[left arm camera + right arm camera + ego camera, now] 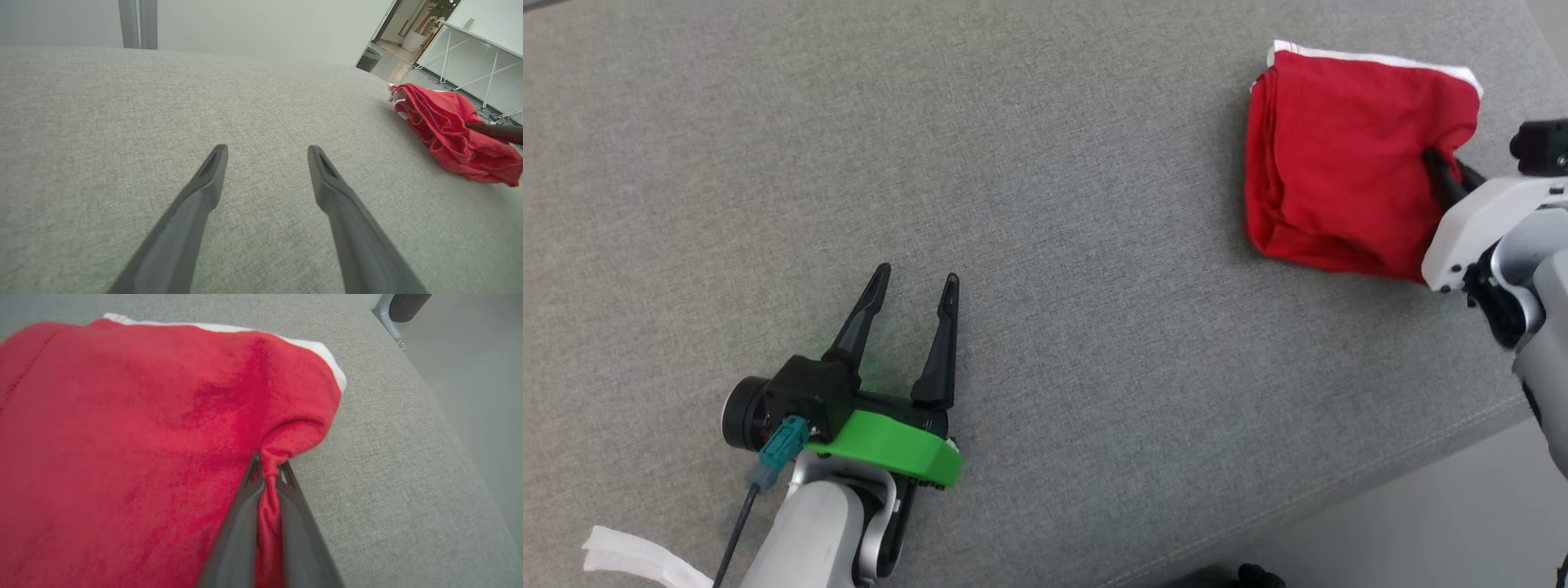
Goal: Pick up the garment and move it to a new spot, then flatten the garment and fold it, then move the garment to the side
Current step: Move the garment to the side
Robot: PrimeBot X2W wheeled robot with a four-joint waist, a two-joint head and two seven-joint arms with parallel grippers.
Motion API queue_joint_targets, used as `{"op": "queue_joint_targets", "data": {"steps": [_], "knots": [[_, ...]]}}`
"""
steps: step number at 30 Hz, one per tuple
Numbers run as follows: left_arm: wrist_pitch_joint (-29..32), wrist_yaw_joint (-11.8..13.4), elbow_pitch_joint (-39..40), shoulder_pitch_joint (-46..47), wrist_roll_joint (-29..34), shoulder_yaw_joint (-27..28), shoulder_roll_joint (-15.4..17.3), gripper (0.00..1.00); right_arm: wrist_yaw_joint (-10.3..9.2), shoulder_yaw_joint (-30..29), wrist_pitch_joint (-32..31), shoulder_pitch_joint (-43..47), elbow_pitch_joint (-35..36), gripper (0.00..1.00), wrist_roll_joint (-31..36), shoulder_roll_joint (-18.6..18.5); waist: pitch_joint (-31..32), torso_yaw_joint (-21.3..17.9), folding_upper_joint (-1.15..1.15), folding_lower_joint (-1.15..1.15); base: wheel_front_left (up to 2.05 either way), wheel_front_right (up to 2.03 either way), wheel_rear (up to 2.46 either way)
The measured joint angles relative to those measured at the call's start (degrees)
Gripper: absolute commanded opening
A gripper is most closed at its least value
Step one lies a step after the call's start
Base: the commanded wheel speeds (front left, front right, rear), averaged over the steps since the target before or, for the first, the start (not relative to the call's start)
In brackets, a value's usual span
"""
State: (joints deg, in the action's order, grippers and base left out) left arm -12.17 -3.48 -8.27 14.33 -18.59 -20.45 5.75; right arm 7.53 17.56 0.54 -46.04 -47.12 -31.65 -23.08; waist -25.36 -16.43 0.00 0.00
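At the right edge of the cushion (1045, 163), grasping the folded red garment (1339, 163) with right tool (1444, 167); left tool (916, 278) released, empty.

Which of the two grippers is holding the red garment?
The right gripper, pinched shut on an edge of the garment; the left gripper is open, holding nothing.

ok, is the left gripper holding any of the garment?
No, the left gripper stands open over bare grey surface, well apart from the red garment.
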Motion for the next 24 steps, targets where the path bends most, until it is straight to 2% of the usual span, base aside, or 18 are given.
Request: {"op": "queue_joint_targets", "data": {"steps": [4, 11, 16, 20, 21, 22, 23, 24], "knots": [[0.34, 0.48, 0.80, 0.19, -0.29, 0.29, 0.26, 1.00, 0.00, -0.94, -0.26, -4.28, -1.27, 0.00, 1.74, -0.96, -2.11, 0.29, 0.00, 0.00, 0.00, 0.00, 0.00], [-0.01, 0.99, 2.54, 0.83, -1.05, 1.14, 0.56, 1.00, 0.00, -2.69, -1.69, -12.30, -4.05, 0.00, 5.87, -5.64, -4.17, 3.53, 0.00, 0.00, 0.00, 0.00, 0.00], [-0.27, 1.48, 3.70, 1.29, -1.04, 1.38, 0.73, 1.00, 0.00, -4.46, -2.12, -15.43, -6.36, 0.00, 7.89, -9.60, -5.31, 6.01, 0.00, 0.00, 0.00, 0.00, 0.00], [-0.52, 1.55, 4.42, 1.38, -1.03, 1.34, 0.86, 1.00, 0.00, -5.94, -1.96, -16.31, -8.81, 0.00, 9.14, -11.06, -6.00, 7.47, 0.00, 0.01, 0.00, 0.00, 0.00], [-0.52, 1.56, 4.55, 1.43, -1.03, 1.31, 0.89, 1.00, 0.00, -6.31, -1.41, -16.56, -9.49, 0.23, 9.51, -11.27, -6.17, 7.78, 0.00, 0.00, 0.00, 0.00, 0.00], [-0.52, 1.57, 4.65, 1.53, -1.03, 1.26, 0.90, 1.00, 0.00, -6.60, -0.73, -16.84, -10.02, 0.40, 9.95, -11.43, -6.33, 8.04, 0.00, 0.00, 0.00, 0.00, 0.00], [-0.52, 1.66, 4.77, 1.60, -1.03, 1.19, 0.91, 1.00, 0.00, -6.97, 0.08, -17.05, -10.51, 1.00, 10.29, -11.52, -6.44, 8.23, 0.00, 0.00, 0.00, 0.00, 0.00], [-0.52, 1.70, 4.82, 1.63, -1.03, 1.12, 0.91, 1.00, 0.00, -7.20, 1.30, -17.22, -10.98, 1.00, 10.92, -11.58, -6.56, 8.43, 0.00, 0.00, 0.00, 0.00, 0.00]]}}
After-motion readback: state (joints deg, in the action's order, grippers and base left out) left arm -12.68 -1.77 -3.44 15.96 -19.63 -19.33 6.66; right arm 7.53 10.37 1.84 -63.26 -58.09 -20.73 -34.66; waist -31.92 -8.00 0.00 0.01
